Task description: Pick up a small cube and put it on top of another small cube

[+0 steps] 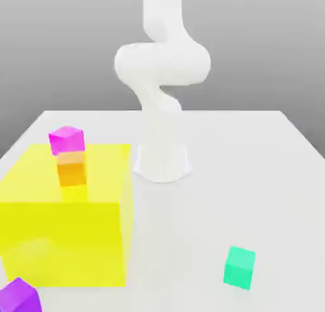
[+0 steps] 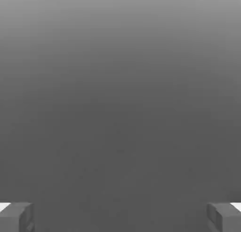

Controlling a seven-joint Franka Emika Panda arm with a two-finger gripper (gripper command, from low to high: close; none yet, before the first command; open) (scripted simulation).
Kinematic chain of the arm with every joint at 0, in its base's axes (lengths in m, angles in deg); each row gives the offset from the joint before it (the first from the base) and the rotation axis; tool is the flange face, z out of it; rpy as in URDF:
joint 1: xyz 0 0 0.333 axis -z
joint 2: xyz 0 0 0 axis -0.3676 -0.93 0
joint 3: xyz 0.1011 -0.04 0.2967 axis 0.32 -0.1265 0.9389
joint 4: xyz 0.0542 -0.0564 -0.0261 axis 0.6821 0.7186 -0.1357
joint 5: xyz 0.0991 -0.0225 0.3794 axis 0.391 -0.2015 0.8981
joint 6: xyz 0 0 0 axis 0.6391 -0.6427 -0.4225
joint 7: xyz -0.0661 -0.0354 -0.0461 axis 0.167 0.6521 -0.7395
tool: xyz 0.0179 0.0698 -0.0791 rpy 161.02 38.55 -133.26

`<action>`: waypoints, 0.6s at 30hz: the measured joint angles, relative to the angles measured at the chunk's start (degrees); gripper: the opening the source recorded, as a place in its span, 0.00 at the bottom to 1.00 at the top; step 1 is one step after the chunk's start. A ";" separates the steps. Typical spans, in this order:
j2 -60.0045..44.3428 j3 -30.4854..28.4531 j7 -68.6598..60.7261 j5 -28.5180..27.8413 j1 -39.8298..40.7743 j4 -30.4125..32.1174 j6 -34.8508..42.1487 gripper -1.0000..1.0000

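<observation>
The small cube (image 1: 239, 267), plain teal-green, rests alone on the white table (image 1: 254, 177) toward the front on the exterior view's right. In the hand view my gripper (image 2: 120, 217) is open, its two grey fingertips (image 2: 16, 218) set far apart with nothing between them and only a blank grey background ahead. The white arm (image 1: 162, 63) rises from its base at the middle of the table and runs up out of the picture, well away from the teal cube.
A big yellow block (image 1: 66, 228) fills the exterior view's left side of the table. An orange cube (image 1: 72, 169) sits on its top, with a magenta cube (image 1: 66, 140) just behind it. A purple cube (image 1: 19, 298) lies at the front left corner.
</observation>
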 joint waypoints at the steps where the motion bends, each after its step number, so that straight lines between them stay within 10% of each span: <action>1: -2.24 1.03 1.69 -0.03 0.32 0.69 -1.07 0.50; 18: -37.72 14.92 32.26 -5.98 1.34 11.45 -17.79 0.50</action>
